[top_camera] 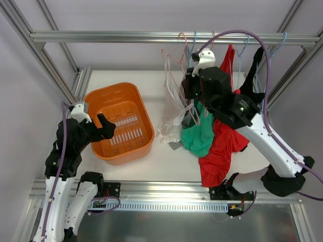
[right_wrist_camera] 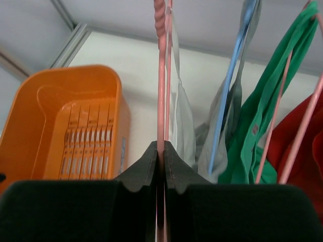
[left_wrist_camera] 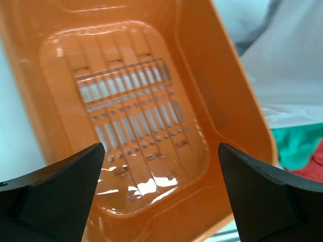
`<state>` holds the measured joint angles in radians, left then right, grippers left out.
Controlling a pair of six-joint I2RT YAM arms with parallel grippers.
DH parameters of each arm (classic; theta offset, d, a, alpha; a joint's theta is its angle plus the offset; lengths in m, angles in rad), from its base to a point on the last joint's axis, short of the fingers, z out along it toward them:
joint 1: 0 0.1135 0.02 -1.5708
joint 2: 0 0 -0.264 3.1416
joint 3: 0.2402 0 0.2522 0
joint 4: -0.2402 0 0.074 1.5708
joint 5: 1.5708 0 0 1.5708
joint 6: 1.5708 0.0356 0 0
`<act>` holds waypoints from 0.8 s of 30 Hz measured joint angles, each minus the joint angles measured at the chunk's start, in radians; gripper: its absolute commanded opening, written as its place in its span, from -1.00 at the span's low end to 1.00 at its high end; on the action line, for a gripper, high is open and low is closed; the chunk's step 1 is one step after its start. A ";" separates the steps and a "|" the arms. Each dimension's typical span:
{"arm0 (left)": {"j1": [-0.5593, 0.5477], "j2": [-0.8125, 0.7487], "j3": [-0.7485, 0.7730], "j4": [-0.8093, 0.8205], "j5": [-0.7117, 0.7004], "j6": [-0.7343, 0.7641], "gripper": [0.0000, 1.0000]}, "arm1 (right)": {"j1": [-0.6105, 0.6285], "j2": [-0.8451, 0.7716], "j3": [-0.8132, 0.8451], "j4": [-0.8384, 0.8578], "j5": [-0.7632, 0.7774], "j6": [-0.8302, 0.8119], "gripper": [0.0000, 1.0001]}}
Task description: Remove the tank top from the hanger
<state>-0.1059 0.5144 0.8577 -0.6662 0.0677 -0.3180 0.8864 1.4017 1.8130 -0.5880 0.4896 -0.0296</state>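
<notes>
Up at the 1 o'clock side of the table (top_camera: 166, 164), several garments hang from the metal rail (top_camera: 126, 37). The white tank top (top_camera: 170, 106) is the one furthest toward 9 o'clock in the row, draped on a pink hanger (right_wrist_camera: 161, 75) with its hem bunched on the tabletop. The right gripper (right_wrist_camera: 162, 151) reaches into the row, and its jaws are clenched tight on the thin wire of that pink hanger, the two black pads meeting around it. Just to 3 o'clock of the tank top come a grey piece on a blue hanger (right_wrist_camera: 227, 85), then a green garment (top_camera: 199, 133) and a red one (top_camera: 222, 146) that hangs lowest toward 6 o'clock.

Over at 9 o'clock stands an orange basket (top_camera: 96, 101) with a slotted floor, near the white fabric but apart from it. The left gripper (left_wrist_camera: 161, 148) hovers above the basket's 9 o'clock side, jaws spread wide and grasping nothing.
</notes>
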 measured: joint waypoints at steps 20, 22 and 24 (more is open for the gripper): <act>-0.626 0.473 0.385 0.368 0.217 0.003 0.97 | 0.005 -0.803 -0.338 -0.309 -0.328 0.041 -0.99; -0.719 0.561 0.459 0.388 0.167 0.035 0.97 | 0.005 -0.841 -0.316 -0.367 -0.331 0.041 -0.99; -0.780 0.635 0.533 0.405 0.132 0.061 0.97 | 0.005 -0.859 -0.292 -0.415 -0.343 0.041 -0.99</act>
<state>-0.8860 1.1492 1.3903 -0.2611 0.2001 -0.2565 0.8909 0.5423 1.5211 -1.0035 0.1467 0.0113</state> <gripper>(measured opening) 0.986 0.077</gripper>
